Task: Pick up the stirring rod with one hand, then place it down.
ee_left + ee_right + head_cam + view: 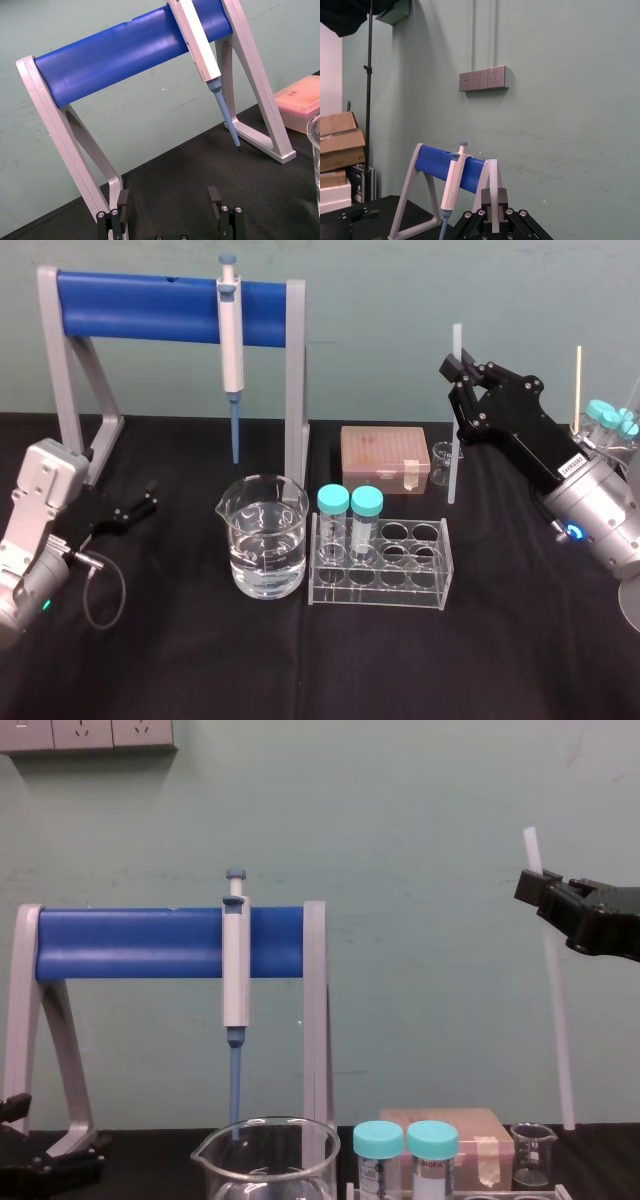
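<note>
Two arms frame your desk point(180, 660). On the left, the left pincer point(150, 498) sits low over the black surface beside the foot of the blue-barred stand point(140, 306), its jaws apart and holding nothing. A grey-and-blue pipette point(231, 335) hangs from that stand, its tip near a glass beaker point(263, 540) of clear liquid. Next you see a clear tube rack point(385, 565) holding two teal-capped tubes point(333, 502), with a pink box point(383, 455) and a small beaker point(441, 462) behind it. On the right, the right pincer point(458, 375) hangs high, clamped on the upper part of the stirring rod point(453, 440). The rod stands nearly upright, its lower end down beside the small beaker; you cannot tell whether it touches the desk.
</note>
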You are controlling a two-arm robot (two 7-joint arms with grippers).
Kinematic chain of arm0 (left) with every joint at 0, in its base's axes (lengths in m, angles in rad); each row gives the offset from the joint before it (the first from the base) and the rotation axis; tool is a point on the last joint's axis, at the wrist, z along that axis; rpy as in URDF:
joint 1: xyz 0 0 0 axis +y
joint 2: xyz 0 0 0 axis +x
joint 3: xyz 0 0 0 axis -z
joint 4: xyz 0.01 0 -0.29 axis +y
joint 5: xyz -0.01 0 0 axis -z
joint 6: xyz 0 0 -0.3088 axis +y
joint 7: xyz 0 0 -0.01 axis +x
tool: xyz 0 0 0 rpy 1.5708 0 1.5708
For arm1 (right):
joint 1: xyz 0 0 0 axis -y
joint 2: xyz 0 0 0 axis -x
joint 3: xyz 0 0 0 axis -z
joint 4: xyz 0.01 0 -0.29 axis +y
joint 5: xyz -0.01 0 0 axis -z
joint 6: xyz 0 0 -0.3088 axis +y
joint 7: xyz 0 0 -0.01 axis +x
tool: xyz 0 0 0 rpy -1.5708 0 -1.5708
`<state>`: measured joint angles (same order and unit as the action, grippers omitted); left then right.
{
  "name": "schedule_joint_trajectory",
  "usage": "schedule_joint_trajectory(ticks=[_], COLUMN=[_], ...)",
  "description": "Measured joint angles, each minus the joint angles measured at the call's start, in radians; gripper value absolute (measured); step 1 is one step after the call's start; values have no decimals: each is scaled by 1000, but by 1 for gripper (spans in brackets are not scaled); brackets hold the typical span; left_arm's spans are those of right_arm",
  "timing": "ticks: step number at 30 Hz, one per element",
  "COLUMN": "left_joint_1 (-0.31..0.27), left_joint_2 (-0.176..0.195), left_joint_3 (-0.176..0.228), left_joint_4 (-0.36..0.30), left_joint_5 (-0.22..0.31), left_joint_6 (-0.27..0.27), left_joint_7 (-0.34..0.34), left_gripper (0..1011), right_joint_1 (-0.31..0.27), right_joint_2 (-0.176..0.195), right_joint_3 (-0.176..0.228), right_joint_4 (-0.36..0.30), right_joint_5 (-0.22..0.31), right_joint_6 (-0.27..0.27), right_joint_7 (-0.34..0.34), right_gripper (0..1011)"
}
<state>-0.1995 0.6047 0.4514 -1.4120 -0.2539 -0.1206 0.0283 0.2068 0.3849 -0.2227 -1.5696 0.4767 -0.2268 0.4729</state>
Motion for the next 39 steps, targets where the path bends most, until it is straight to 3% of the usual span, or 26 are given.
schedule_joint_trajectory(ticks=[39], left_joint_1=[0], left_joint_2=[0], left_joint_3=[0], left_joint_4=[0], left_joint_5=[0], left_joint_6=[0], left_joint_7=[0], left_gripper=[1000], right_joint_1=[11], right_joint_2=[-2], right_joint_3=[-10], right_joint_4=[11], right_joint_5=[-2], right_joint_6=[6], right_joint_7=[0], right_gripper=[67])
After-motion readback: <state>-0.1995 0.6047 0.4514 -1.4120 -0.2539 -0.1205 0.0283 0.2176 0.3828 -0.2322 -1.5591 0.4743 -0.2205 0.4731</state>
